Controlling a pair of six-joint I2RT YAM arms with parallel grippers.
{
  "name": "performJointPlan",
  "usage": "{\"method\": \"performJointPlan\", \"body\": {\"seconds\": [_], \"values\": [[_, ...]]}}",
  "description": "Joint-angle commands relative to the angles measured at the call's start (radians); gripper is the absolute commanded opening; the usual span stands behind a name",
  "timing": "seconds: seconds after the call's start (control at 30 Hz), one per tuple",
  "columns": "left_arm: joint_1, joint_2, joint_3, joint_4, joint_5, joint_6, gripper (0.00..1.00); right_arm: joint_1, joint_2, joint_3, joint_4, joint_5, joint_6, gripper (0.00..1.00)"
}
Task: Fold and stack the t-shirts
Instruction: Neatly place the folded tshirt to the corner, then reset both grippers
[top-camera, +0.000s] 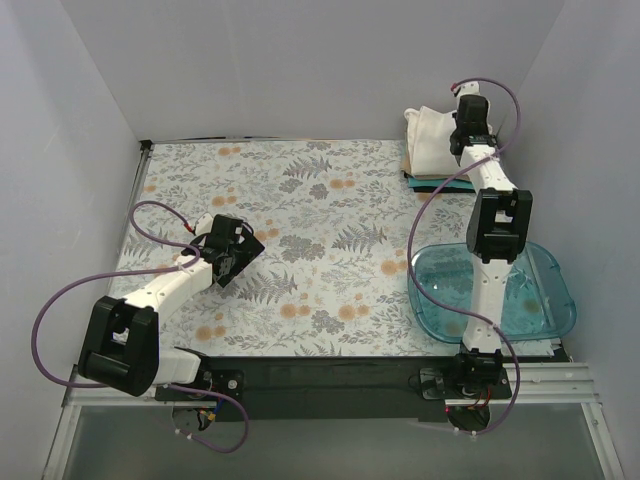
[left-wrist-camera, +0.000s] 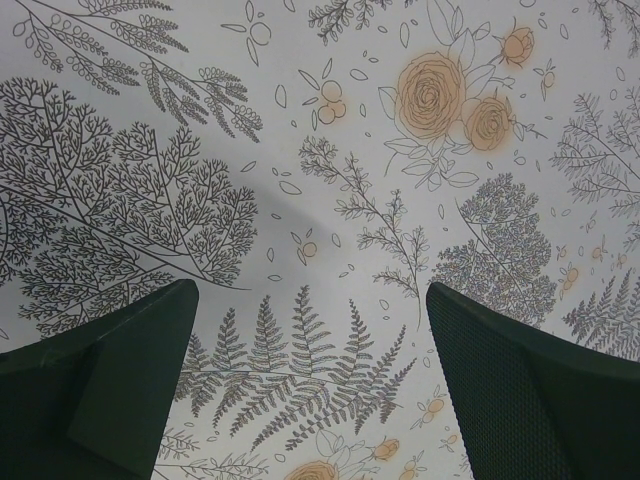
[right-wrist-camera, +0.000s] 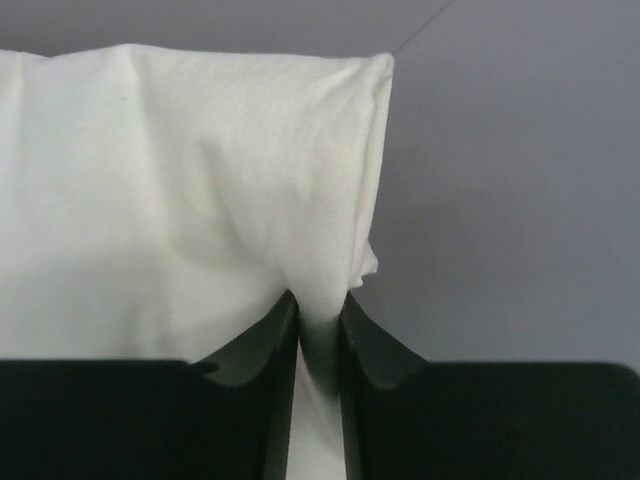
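Pinching the off-white t-shirt (right-wrist-camera: 200, 180) at the upper right of the top view, the right gripper (right-wrist-camera: 318, 310) holds it by the stack of folded shirts (top-camera: 428, 176).

Both right fingers press a fold of cloth between them; the shirt spreads up and to the left of the pinch, its folded edge running up the frame. The stack lies just beside this arm, so setting the shirt down looks like its job. The left gripper (left-wrist-camera: 310, 288), fingers spread wide and holding nothing, hovers at the left, well apart, over the floral table cover (top-camera: 320, 230). Grey walls close in near the stack; a clear blue tub (top-camera: 540, 290) sits at the lower right.
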Motion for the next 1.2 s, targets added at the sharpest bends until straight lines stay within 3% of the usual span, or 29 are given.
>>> {"method": "performJointPlan", "body": {"seconds": [0.0,0.27,0.33,0.6,0.7,0.83,1.17], "values": [[-0.002,-0.028,0.029,0.001,-0.017,0.010,0.98,-0.032,0.004,0.027,0.069,0.013,0.049,0.29],[-0.002,-0.075,0.040,-0.019,-0.005,0.022,0.98,-0.039,-0.115,-0.050,0.063,0.018,0.107,0.77],[-0.002,-0.094,0.055,-0.033,0.002,0.026,0.98,-0.039,-0.206,-0.084,0.043,-0.059,0.136,0.98],[-0.002,-0.213,0.083,-0.083,0.035,0.034,0.98,-0.038,-0.644,-0.404,0.040,-0.298,0.337,0.98],[-0.002,-0.249,0.097,-0.148,0.008,0.014,0.98,-0.038,-0.853,-0.638,0.025,-0.301,0.469,0.98],[-0.002,-0.322,0.114,-0.189,0.017,-0.006,0.98,-0.038,-1.097,-0.988,0.075,-0.415,0.581,0.98],[-0.002,-0.416,0.074,-0.269,0.086,-0.041,0.98,-0.038,-1.617,-1.583,0.092,-0.458,0.679,0.98]]}}
